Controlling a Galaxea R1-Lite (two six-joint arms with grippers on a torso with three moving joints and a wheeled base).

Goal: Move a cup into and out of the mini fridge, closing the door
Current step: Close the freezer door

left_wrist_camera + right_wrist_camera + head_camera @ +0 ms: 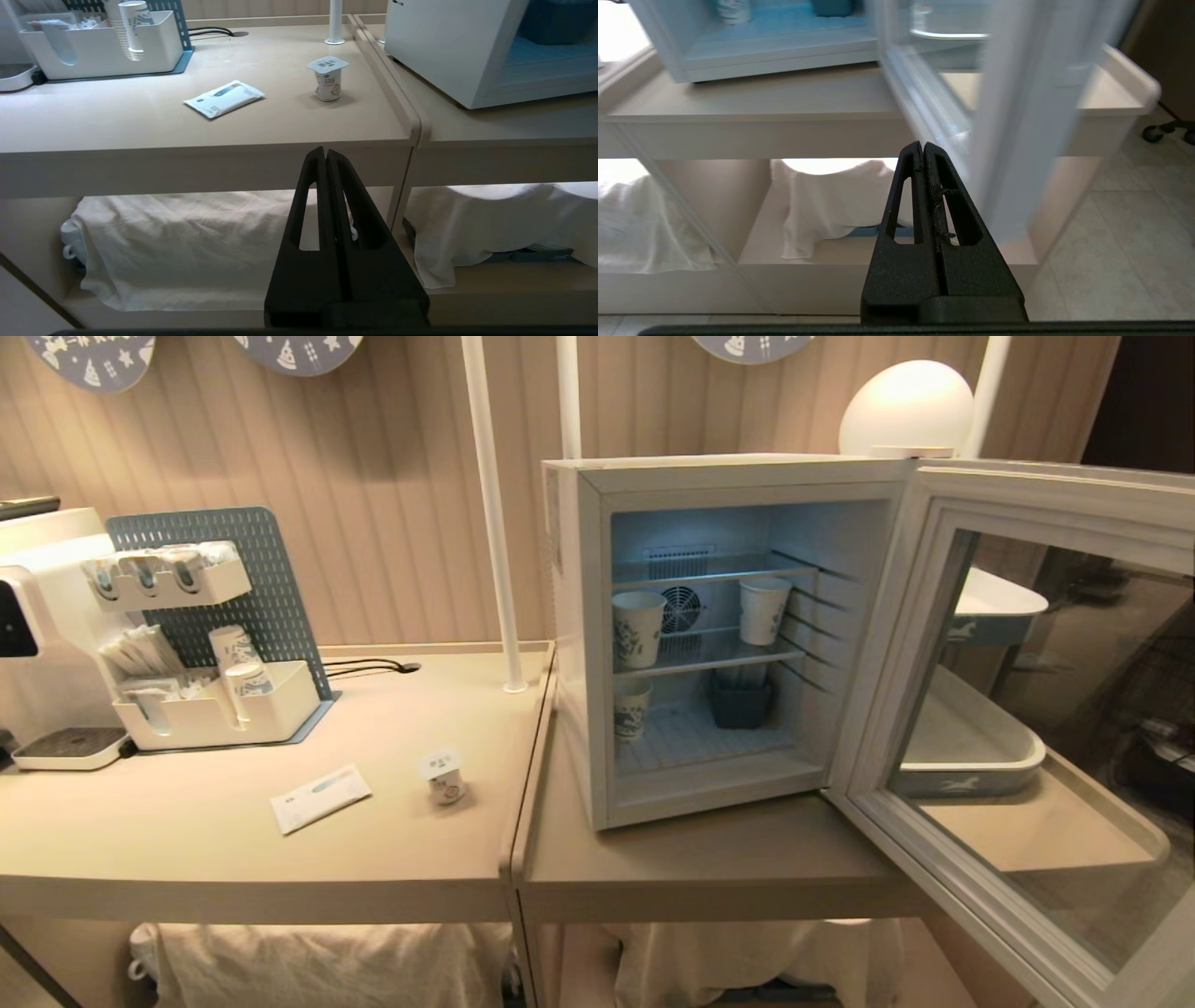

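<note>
The cup (445, 777), a tiny white pot with a square foil lid, stands upright on the left table, left of the mini fridge (709, 625); the left wrist view shows the cup (328, 78) too. The fridge's door (1027, 709) is swung wide open toward me on the right, and its lit shelves hold taller paper cups (639, 627). Neither arm shows in the head view. My left gripper (325, 151) is shut and empty, low in front of the table's front edge. My right gripper (923, 145) is shut and empty, below the table edge near the door (1008, 140).
A white organiser (210, 705) with paper cups and sachets stands at the back left beside a coffee machine (37, 616). A flat white sachet (319, 797) lies left of the cup. White cloths (187, 242) cover the lower shelf. A dark blue bin (742, 700) sits in the fridge.
</note>
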